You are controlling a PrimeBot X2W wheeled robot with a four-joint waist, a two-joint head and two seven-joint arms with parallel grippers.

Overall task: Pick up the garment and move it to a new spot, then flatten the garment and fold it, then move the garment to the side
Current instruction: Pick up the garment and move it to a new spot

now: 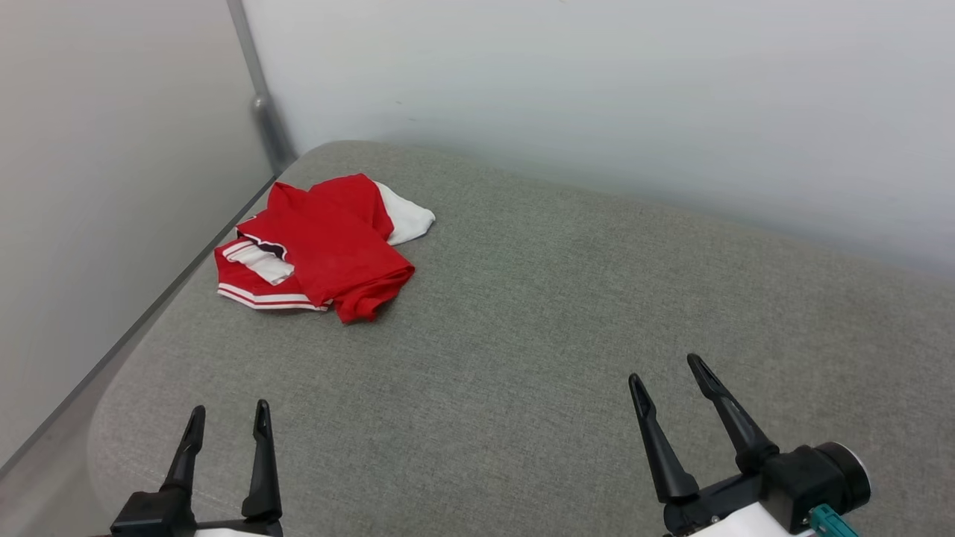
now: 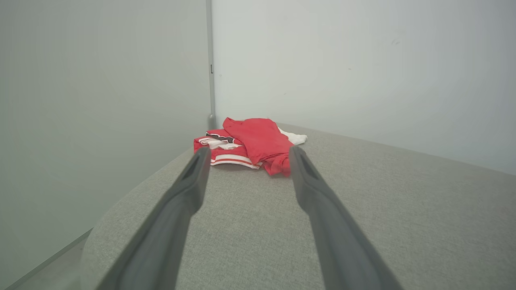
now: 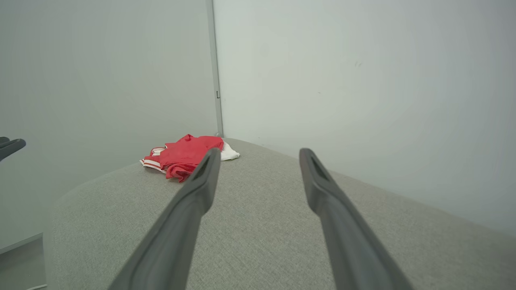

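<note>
Basically, garment at 10 o'clock looked soft, limp; left tool and right tool hung released, empty; pinching its near edge seemed best.

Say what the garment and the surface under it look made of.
The garment: soft, thin knit cloth, probably jersey, matte; it lies in limp folds, with striped trim. The grey surface: woven upholstery fabric, matte; a fine heathered weave shows, and its rounded edge suggests padding beneath.

A grey fabric-covered surface meets pale walls at a metal corner post.
</note>
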